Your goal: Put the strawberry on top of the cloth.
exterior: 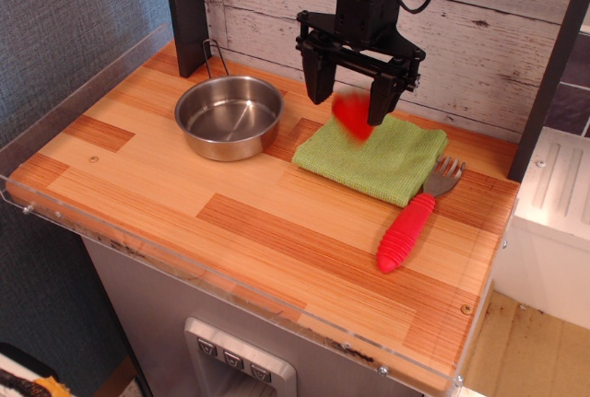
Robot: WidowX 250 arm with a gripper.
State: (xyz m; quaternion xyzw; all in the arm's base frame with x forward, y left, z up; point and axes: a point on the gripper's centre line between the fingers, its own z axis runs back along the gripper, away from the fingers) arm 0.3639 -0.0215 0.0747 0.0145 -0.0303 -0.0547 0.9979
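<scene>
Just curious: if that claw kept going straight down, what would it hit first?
Probably the blurred strawberry just below the open end effector, then the green cloth under it; depth is hard to judge.

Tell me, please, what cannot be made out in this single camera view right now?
- Strawberry: motion-blurred, so whether it touches the cloth is unclear.
- Gripper: fingers spread; upper arm cut off by the top edge.
- Bowl: handle detail too small.

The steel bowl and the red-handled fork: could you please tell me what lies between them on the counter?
The green cloth lies between them in the observation.image view, with the blurred strawberry over its back part.
</scene>
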